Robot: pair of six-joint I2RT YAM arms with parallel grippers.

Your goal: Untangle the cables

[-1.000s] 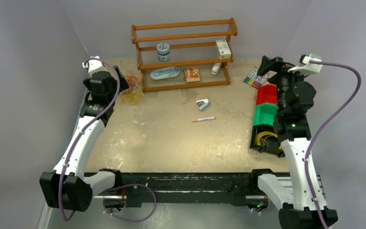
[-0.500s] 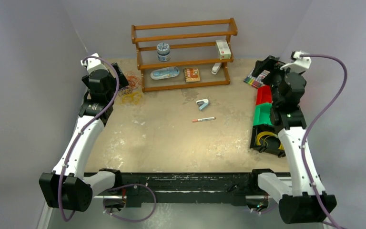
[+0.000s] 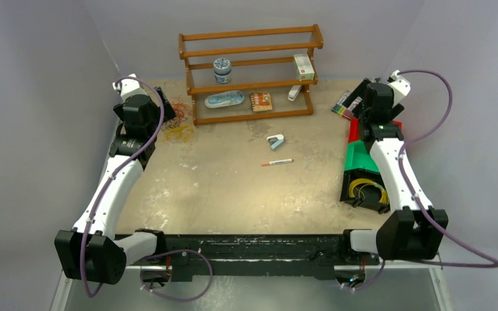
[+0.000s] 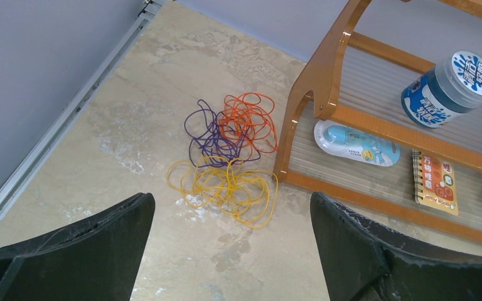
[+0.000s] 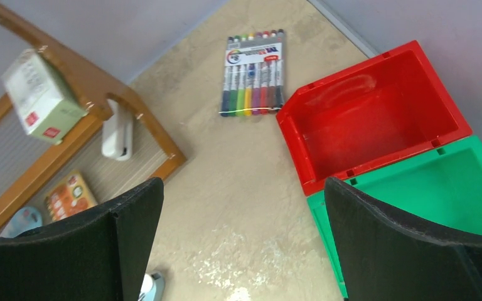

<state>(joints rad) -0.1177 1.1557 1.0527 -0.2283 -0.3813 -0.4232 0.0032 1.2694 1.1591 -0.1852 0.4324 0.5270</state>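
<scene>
The cables [image 4: 229, 150] lie in a loose tangle on the table by the left foot of the wooden shelf: orange loops [image 4: 249, 118] at the back, purple loops [image 4: 208, 135] to the left, yellow loops [image 4: 226, 185] nearest. The tangle also shows in the top view [image 3: 178, 122]. My left gripper [image 4: 231, 200] is open and empty, held above the table just short of the yellow loops. My right gripper [image 5: 243, 185] is open and empty at the far right, above bare table beside the red bin. In the top view it is near the marker pack [image 3: 362, 98].
A wooden shelf [image 3: 249, 71] stands at the back with a jar [image 4: 450, 88], a notebook and a small box on it. A marker pack [image 5: 253, 72], a red bin [image 5: 376, 125], a green bin [image 5: 414, 194] and a black bin holding yellow loops [image 3: 365, 190] line the right side. A pen [image 3: 277, 162] and a small blue-white tool [image 3: 275, 140] lie mid-table.
My right arm has lowered its gripper near the marker pack. The left arm has hardly moved. The cables lie as before.
</scene>
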